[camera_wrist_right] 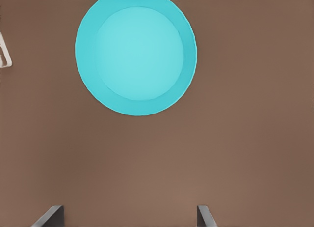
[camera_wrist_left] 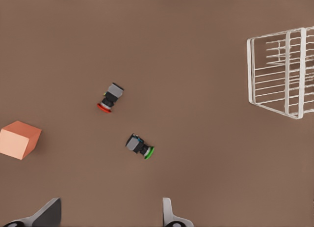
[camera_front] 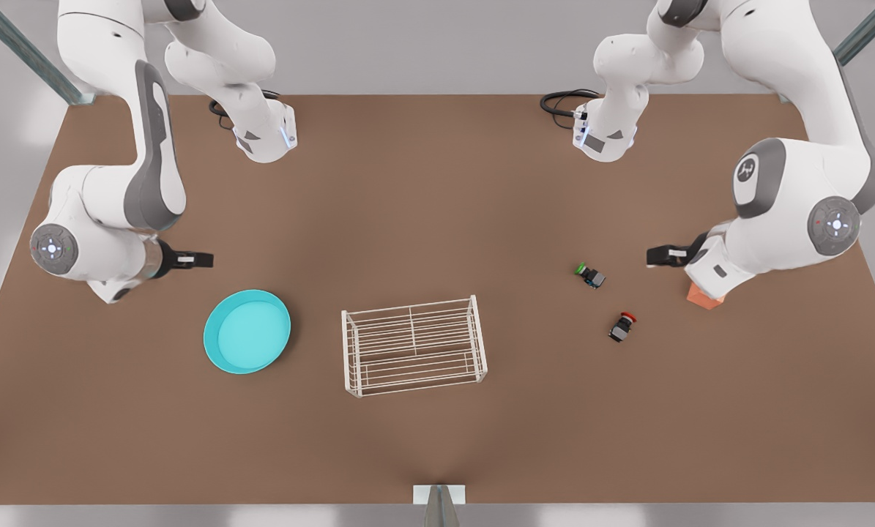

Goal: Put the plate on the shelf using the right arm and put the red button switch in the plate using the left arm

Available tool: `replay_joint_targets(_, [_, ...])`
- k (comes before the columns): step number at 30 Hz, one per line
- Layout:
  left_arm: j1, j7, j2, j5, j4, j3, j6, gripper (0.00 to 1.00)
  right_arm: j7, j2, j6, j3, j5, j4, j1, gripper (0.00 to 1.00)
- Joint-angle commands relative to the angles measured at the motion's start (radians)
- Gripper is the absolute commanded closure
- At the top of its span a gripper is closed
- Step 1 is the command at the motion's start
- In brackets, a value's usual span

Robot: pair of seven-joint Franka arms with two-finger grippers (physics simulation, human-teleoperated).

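From the front view's left, I have the right gripper (camera_front: 201, 259) hovering above the desk (camera_front: 437, 183), its fingers (camera_wrist_right: 49, 216) spread apart with nothing between them. The plate (camera_front: 247, 331) lies flat on the desk just ahead of those fingers and below them, centred between the tips in the right wrist view, so I judge this arm is the one placed to take it. Being round, it has no long axis; a grip on the rim looks like the way in.

Next comes the shelf (camera_front: 413, 345), standing upright on the desk between the two arms, both tiers bare.

Further right lie the green-capped switch (camera_front: 591, 276) and the red button switch (camera_front: 622, 326), each tipped on its side and apart from the other. The left gripper (camera_front: 660, 256) hangs nearby, fingers (camera_wrist_left: 46, 214) released and holding nothing. The red switch sits ahead of them, beyond the green one, its long axis slanted across the gap, so I expect to turn the wrist. An orange cube (camera_front: 703, 296) rests beside that arm.
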Motion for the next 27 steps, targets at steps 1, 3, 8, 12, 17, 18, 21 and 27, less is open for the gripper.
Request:
replay_joint_targets(1, [-0.002, 0.017, -0.003, -0.023, -0.002, 0.001, 0.243, 0.0, -0.049, -0.014, 0.279, 0.0, 0.002, -0.023, -0.003, 0.0])
replay_joint_targets(3, [-0.003, 0.016, -0.003, -0.012, -0.003, -0.002, 0.243, 0.0, -0.05, -0.011, 0.275, -0.002, 0.004, -0.023, -0.008, 0.0])
replay_joint_targets(8, [0.005, 0.019, -0.017, -0.012, -0.032, 0.006, 0.157, 0.0, -0.224, 0.127, 0.367, -0.002, 0.083, -0.012, -0.106, 0.0])
replay_joint_targets(12, [0.006, 0.016, -0.029, 0.01, -0.059, 0.01, 0.151, 0.0, -0.371, 0.292, 0.402, 0.0, 0.227, 0.063, -0.163, 0.0])
replay_joint_targets(17, [-0.008, 0.016, 0.001, 0.003, -0.057, 0.001, 0.22, 0.0, -0.417, 0.398, 0.45, 0.046, 0.252, 0.076, -0.206, 0.03])
replay_joint_targets(18, [-0.008, 0.014, 0.001, 0.003, -0.057, 0.001, 0.219, 0.0, -0.423, 0.409, 0.45, 0.047, 0.252, 0.076, -0.206, 0.06])
replay_joint_targets(21, [-0.008, 0.014, 0.0, 0.006, -0.057, 0.001, 0.217, 0.0, -0.471, 0.437, 0.453, 0.047, 0.254, 0.075, -0.206, 0.11])
replay_joint_targets(27, [-0.006, 0.014, -0.002, 0.01, -0.06, 0.003, 0.208, 0.0, -0.529, 0.493, 0.454, 0.05, 0.174, 0.07, -0.21, 0.12])
